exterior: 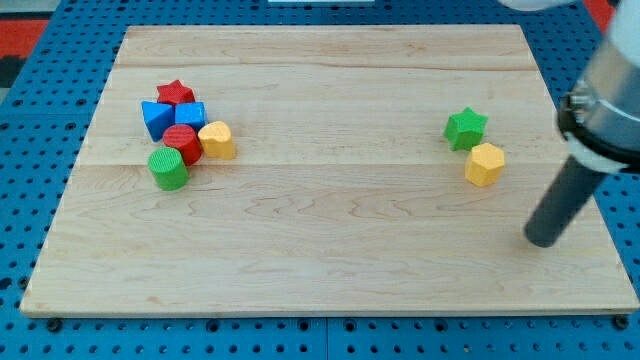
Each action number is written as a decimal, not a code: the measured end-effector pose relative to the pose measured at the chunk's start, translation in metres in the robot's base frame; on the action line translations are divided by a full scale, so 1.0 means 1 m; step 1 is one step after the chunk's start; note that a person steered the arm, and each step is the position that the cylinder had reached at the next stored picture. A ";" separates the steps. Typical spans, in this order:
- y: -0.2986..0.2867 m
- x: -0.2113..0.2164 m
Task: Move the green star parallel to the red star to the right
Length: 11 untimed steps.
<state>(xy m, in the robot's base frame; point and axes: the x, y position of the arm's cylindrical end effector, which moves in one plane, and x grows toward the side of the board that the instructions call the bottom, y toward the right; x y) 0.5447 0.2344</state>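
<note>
The green star (pixel 465 128) lies on the wooden board (pixel 330 250) at the view's right. A yellow hexagonal block (pixel 485 164) touches it just below and to its right. The red star (pixel 175 94) sits at the view's upper left, at the top of a cluster of blocks. My tip (pixel 541 241) moves low over the board near the right edge, below and to the right of the yellow hexagonal block, apart from both blocks there.
The left cluster holds two blue blocks (pixel 157 118) (pixel 191 115), a red cylinder (pixel 182 143), a yellow heart-shaped block (pixel 216 140) and a green cylinder (pixel 168 168). A blue pegboard (pixel 30 200) surrounds the board.
</note>
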 end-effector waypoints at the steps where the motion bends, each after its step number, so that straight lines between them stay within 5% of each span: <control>1: 0.050 0.000; 3: 0.026 -0.078; 6: -0.033 -0.137; 9: -0.146 -0.191; 11: -0.159 -0.194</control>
<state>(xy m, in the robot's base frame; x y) 0.3505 0.0755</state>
